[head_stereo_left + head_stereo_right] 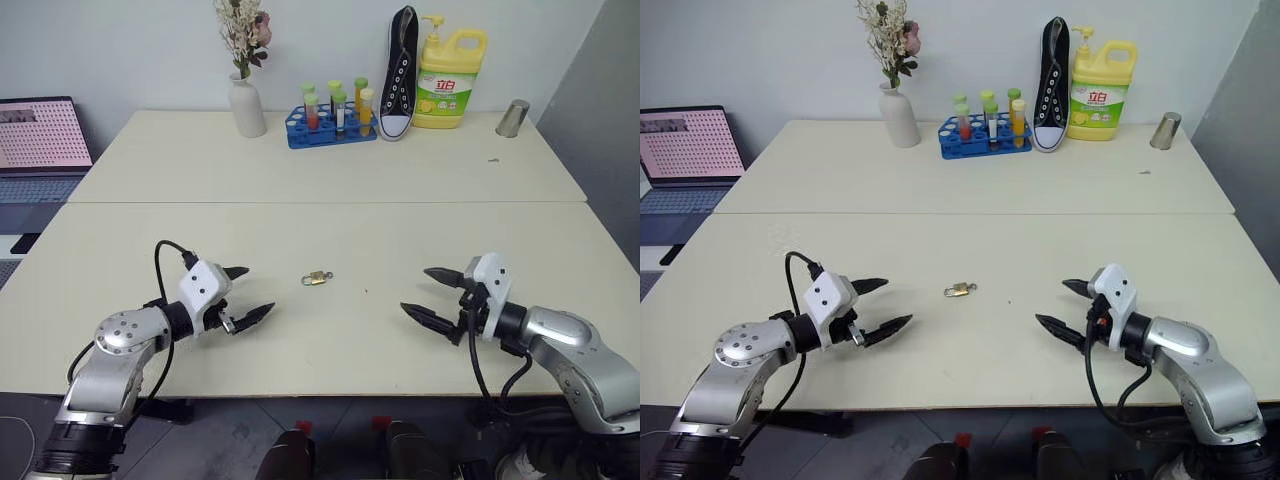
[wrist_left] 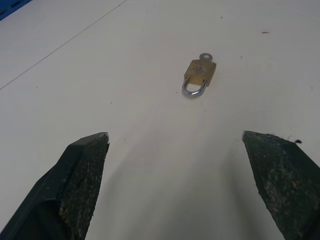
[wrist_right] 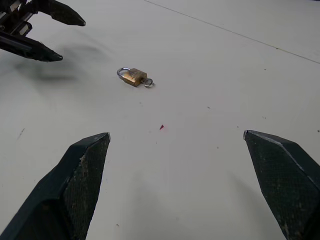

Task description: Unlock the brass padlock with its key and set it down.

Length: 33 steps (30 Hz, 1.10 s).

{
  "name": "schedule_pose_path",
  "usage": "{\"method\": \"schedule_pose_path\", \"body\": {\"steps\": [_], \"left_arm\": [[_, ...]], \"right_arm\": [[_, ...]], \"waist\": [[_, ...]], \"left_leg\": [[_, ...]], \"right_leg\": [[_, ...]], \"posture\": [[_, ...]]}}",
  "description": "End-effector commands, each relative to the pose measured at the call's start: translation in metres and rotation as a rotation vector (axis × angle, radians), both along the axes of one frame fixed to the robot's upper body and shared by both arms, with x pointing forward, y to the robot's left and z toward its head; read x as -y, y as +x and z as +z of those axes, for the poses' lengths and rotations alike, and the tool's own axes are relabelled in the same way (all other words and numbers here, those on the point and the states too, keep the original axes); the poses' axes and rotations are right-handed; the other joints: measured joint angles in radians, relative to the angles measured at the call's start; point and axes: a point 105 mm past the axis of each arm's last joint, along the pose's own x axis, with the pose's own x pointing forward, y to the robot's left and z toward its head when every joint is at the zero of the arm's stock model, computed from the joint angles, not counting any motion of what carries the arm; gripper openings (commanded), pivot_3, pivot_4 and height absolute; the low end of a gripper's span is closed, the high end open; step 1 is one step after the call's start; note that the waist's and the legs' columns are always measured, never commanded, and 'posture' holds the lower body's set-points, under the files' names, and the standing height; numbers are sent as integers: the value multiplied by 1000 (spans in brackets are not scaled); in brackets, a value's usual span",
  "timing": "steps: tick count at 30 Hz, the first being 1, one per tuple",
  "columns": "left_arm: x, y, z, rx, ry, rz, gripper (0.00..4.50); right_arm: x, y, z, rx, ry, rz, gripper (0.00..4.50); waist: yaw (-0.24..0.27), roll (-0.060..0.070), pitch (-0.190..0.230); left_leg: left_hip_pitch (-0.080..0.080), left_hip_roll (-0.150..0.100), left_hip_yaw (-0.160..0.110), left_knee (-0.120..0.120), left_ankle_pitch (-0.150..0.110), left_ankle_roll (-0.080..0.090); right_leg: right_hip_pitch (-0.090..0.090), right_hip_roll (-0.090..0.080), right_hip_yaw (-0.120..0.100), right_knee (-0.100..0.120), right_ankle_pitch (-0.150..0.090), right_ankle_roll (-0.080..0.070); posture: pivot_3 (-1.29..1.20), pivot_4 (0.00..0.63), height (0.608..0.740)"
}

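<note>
I see the brass padlock (image 1: 317,278) lying flat on the near table (image 1: 330,340), roughly midway between my two grippers and a little beyond them; its silver shackle points toward my left side, and the key (image 2: 205,57) sits at the opposite end, its small round head poking out of the body. From the padlock, my left gripper (image 1: 243,292) is at about eight o'clock in the head view, well apart from it; its two black fingers are spread wide with nothing between them, tips aimed toward the padlock. My right gripper (image 1: 430,294) is at about four o'clock, also well apart; its fingers are likewise spread wide and hold nothing, tips aimed inward. A tiny red speck (image 3: 161,127) lies on the tabletop between the right gripper and the padlock. Further out, at twelve o'clock on the far table, stands a blue tube rack (image 1: 330,128); beside it a black sneaker (image 1: 400,72) stands on end, then a yellow detergent bottle (image 1: 450,82) and a metal cup (image 1: 513,118); at eleven o'clock a white vase (image 1: 246,104) holds dried flowers; at ten o'clock a laptop (image 1: 40,140) sits open.
</note>
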Motion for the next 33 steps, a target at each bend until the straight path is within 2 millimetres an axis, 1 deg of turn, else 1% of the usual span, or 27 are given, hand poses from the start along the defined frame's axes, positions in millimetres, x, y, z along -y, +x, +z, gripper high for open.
{"method": "schedule_pose_path", "body": {"steps": [1, 9, 12, 13, 16, 19, 23, 26, 29, 33], "left_arm": [[9, -6, 9, 16, -9, -50, 4500], [12, -3, 8, -2, 3, -42, 4500], [22, -5, 6, -29, -15, -118, 4500], [26, -3, 6, -28, -22, -138, 4500], [33, 8, 5, -37, -54, -156, 4500], [39, 19, 3, -40, -45, -158, 4500], [47, 33, -1, -17, -20, -176, 4500], [58, 45, -9, -30, 6, -218, 4500], [63, 60, -16, -44, 24, -218, 4500], [71, 74, -27, -87, 34, -223, 4500]], "right_arm": [[-3, 1, 8, 35, 10, 7, 4476], [-1, 3, 6, 40, -2, -11, 4476], [-3, 5, 5, 33, 5, -30, 4476], [-4, 6, 5, 30, 5, -40, 4476], [-9, 4, 5, -10, 13, -40, 4476], [-15, -4, 1, -90, 11, -2, 4476], [-18, -7, 2, -108, 0, -9, 4476], [-23, -10, 5, -128, 4, -14, 4476], [-27, -12, 5, -149, 9, -20, 4476], [-30, -14, 5, -170, 12, -35, 4476]], "waist": [[0, 0, 0], [0, 0, 0], [1, 0, 0], [1, 0, 0], [2, 0, 0], [1, 0, 0], [1, 0, 0], [2, -1, 1], [3, -2, 1], [0, -2, 1]], "left_leg": [[0, 0, 0, 0, 0, 0], [0, 0, 0, 0, 0, 0], [0, 0, 0, 0, 0, 0], [0, 0, 0, 0, 0, 0], [0, -1, 0, 0, 0, 0], [-1, -1, 0, 0, 0, 0], [-1, -1, 0, 0, 0, 0], [-2, -2, 0, 0, 0, 0], [-2, -3, 0, 1, 0, 0], [-4, -4, 0, 1, 0, 0]], "right_leg": [[0, 0, 0, 0, 0, 0], [0, 0, 0, 0, 0, 0], [0, 0, 0, 0, 0, 0], [0, 0, 0, 0, 0, 0], [0, 0, 0, 0, 0, 0], [0, 0, 0, -1, 0, 0], [-1, 0, 0, 0, 0, 0], [-1, 0, -1, 0, 0, 0], [-1, 0, -1, -1, 0, 0], [-3, 1, -1, 0, 0, 0]], "posture": [[0, 150, 740], [0, 150, 740], [0, 150, 740], [0, 150, 740], [0, 150, 740], [0, 150, 740], [0, 150, 740], [0, 150, 740], [0, 150, 740], [0, 150, 740]]}}
